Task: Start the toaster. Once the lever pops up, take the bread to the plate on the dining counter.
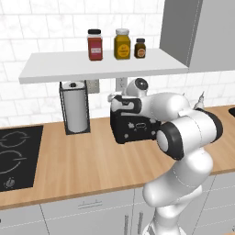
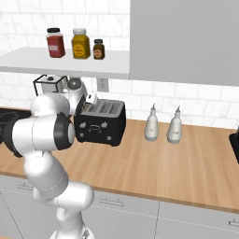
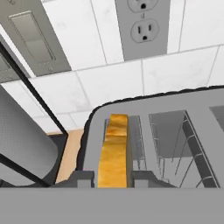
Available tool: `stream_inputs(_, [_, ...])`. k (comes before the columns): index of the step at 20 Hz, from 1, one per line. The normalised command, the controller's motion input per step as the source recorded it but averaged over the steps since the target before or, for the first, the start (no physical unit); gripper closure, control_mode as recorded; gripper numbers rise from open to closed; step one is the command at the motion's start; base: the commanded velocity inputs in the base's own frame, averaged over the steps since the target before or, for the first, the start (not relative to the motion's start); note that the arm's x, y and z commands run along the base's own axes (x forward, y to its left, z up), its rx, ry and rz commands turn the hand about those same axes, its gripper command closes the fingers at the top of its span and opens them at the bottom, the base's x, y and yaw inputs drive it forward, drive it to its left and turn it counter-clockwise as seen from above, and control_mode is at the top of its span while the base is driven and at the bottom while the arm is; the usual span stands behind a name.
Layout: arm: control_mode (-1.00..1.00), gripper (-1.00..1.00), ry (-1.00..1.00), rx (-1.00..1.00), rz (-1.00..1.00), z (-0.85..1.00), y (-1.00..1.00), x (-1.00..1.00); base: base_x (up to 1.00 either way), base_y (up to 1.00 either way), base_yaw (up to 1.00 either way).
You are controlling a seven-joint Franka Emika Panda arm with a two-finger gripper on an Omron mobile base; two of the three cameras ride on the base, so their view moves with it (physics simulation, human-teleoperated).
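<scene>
The black toaster (image 1: 133, 131) (image 2: 100, 126) stands on the wood worktop against the tiled wall. My hand reaches down onto its top from above. In the hand view the toaster's (image 3: 144, 105) left slot holds the bread (image 3: 114, 148), a tan slice seen edge-on with a golden-orange crust. The other slots in view are empty. My gripper (image 3: 113, 178) straddles the near end of the slice, one dark fingertip (image 3: 83, 178) pressed against each face. The plate and the dining counter are out of view.
A paper towel holder (image 1: 75, 108) (image 3: 22, 148) stands just left of the toaster. A shelf (image 1: 101, 64) with three jars hangs low above it. A wall outlet (image 3: 142, 26) is behind. Two white bottles (image 2: 153, 125) stand to the right, and a black cooktop (image 1: 16, 156) lies far left.
</scene>
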Motion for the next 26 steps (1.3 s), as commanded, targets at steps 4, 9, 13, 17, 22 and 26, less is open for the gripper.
stream_inputs(4, [-1.00,1.00,0.00,0.00,0.00,-0.04,0.00,-0.01,0.00,0.00,0.00])
stream_inputs(9, [-1.00,1.00,-0.01,-0.01,0.00,0.03,0.03,-0.18,0.00,0.00,0.00])
stream_inputs(13, [-1.00,1.00,-0.08,0.00,0.00,0.15,0.00,-0.38,0.00,0.00,0.00])
stream_inputs(17, [-1.00,1.00,-0.13,0.00,0.00,0.31,0.00,-0.14,0.00,0.00,0.00])
stream_inputs(22, [-1.00,1.00,-0.08,0.00,0.00,0.70,0.02,0.00,0.00,0.00,0.00])
stream_inputs(26, [-1.00,1.00,-0.09,-0.05,0.00,0.42,0.04,-0.26,0.00,0.00,0.00])
